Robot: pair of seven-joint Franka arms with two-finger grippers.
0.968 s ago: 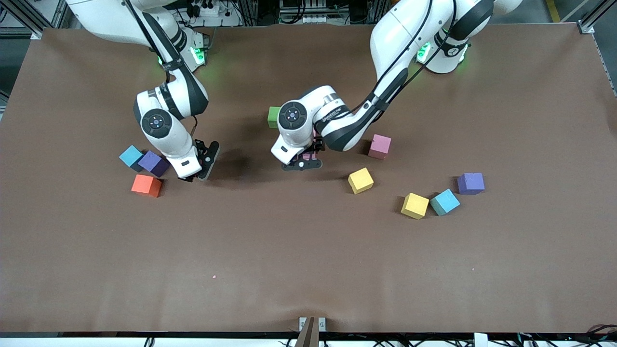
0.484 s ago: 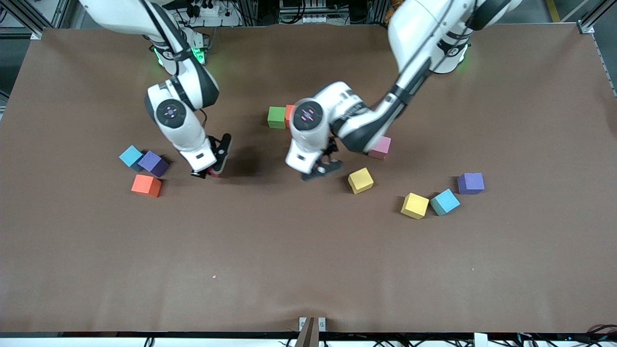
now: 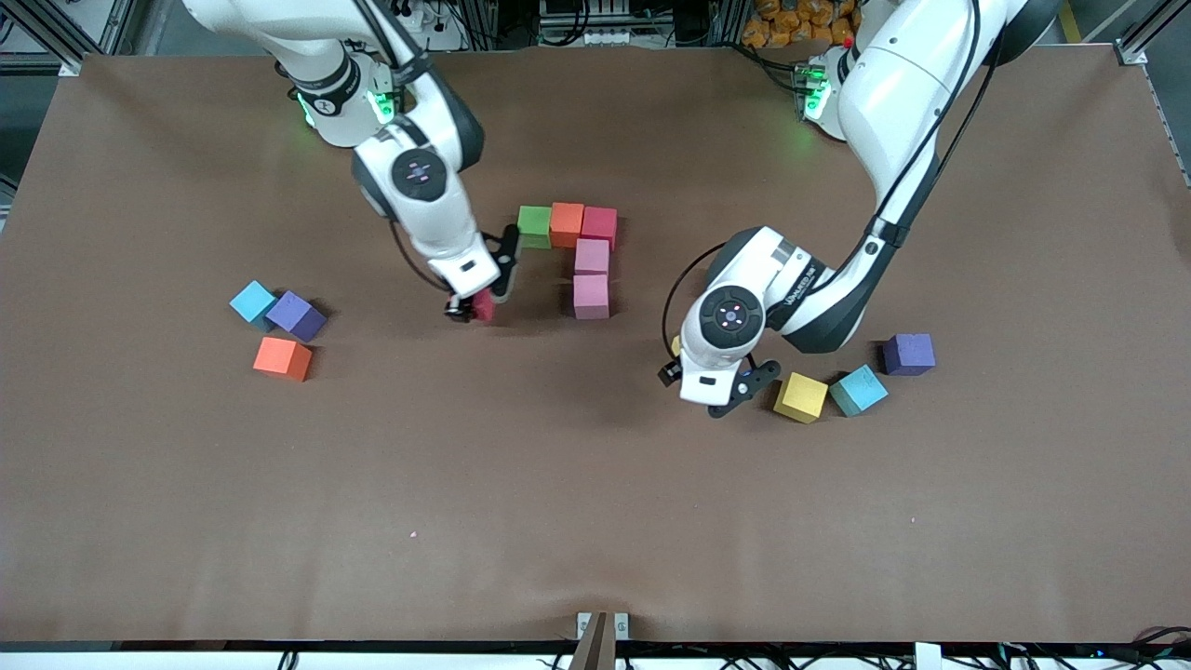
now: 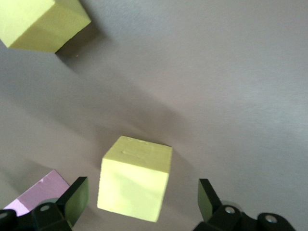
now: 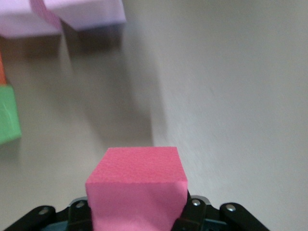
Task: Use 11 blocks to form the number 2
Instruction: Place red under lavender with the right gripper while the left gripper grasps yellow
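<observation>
Toward the robots' bases five blocks (image 3: pixel 574 249) of the number 2 stand placed, six left, as the right gripper (image 3: pixel 470 305) pinches a red cube (image 3: pixel 482 306) near them and the left gripper (image 3: pixel 712 377) spreads over a yellow cube (image 4: pixel 135 177).

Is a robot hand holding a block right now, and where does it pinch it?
Yes. The right gripper pinches a red block by two opposite side faces. The left gripper holds nothing; it hangs open over a yellow block.

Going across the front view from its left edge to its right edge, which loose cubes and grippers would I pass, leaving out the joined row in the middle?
Light blue cube → orange cube → purple cube → right gripper holding a red cube → left gripper → yellow cube → second light blue cube → second purple cube.
</observation>
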